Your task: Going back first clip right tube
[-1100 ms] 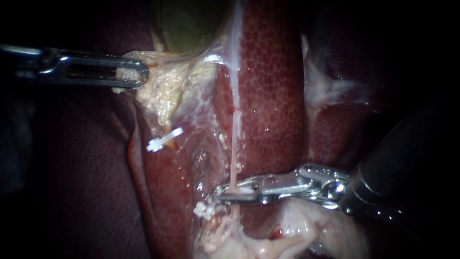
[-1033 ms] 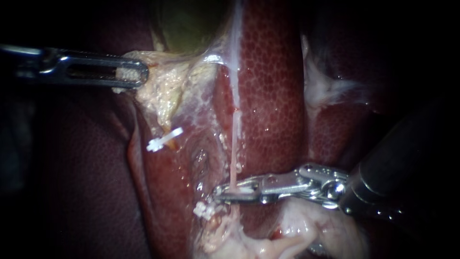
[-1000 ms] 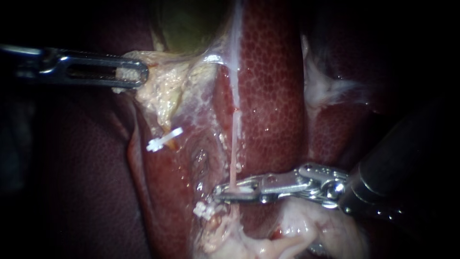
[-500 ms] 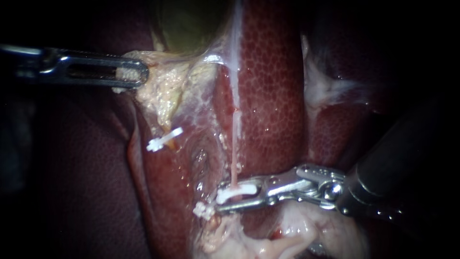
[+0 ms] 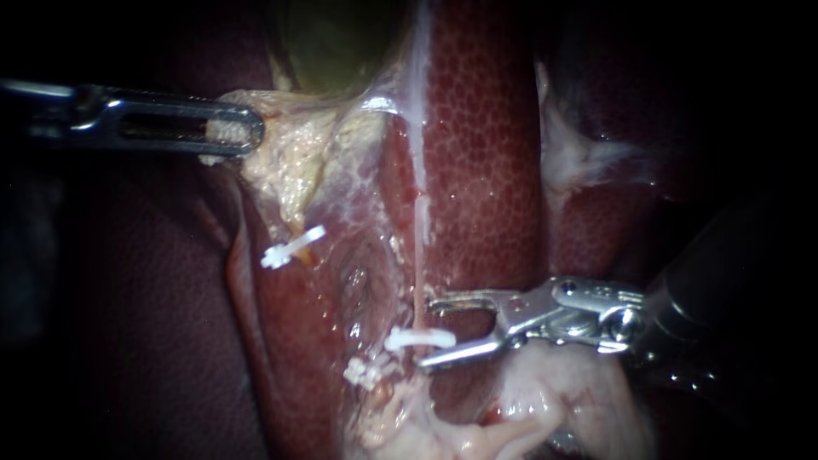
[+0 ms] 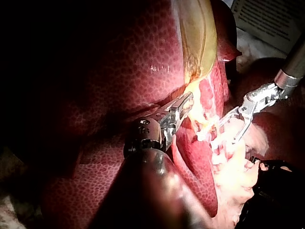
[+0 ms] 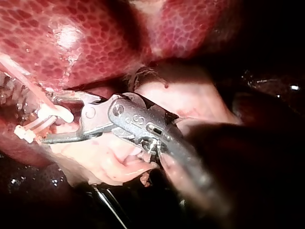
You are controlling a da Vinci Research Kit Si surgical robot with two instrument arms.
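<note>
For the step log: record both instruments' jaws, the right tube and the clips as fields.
Left instrument: jaws shut on pale tissue below the gallbladder
Right instrument: jaws open beside the white clip, gripping nothing
Right tube: thin, taut, white clip across it
Left clip: at the pale tissue's lower end
Low clip: just below the white clip

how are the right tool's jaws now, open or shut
Open: the right tool shows a wide gap between its jaws, and the white clip on the right tube lies in that gap, ungripped.
</note>
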